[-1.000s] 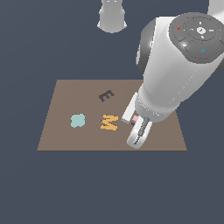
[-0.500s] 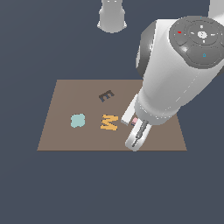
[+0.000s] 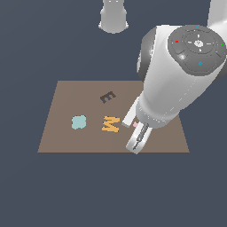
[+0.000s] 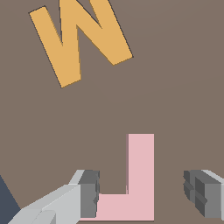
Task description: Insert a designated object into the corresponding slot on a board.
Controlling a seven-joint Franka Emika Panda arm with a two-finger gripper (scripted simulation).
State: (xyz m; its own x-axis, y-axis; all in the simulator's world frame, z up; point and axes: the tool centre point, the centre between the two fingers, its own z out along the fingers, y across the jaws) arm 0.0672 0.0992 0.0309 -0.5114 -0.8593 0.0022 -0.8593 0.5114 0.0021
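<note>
Dark slate-blue floor surrounds the brown board, a flat rectangular panel lying level. On the board in ext. view: dark letter E toward the far edge, orange M nearer the middle, teal blob to the M's left in the exterior view. Franka arm leans over the board's right part in that view, hiding most of it; grey pedestal stands off the board at the far side.

Pincer hangs low over the board near its front edge, just right of the M in ext. view. Only a small bit of the pale pink L-shaped block peeks out beside the wrist there.

Wrist view: pink L block lies flat on the board, between the two fingers. Pincer is released, jaws spread wide; one pad is about at the L's short leg, contact can't be told, the other stands clear of the long leg. Orange M sits apart from the block. Slot not identifiable; a dark navy sliver shows at the frame edge, unclear what it is.
</note>
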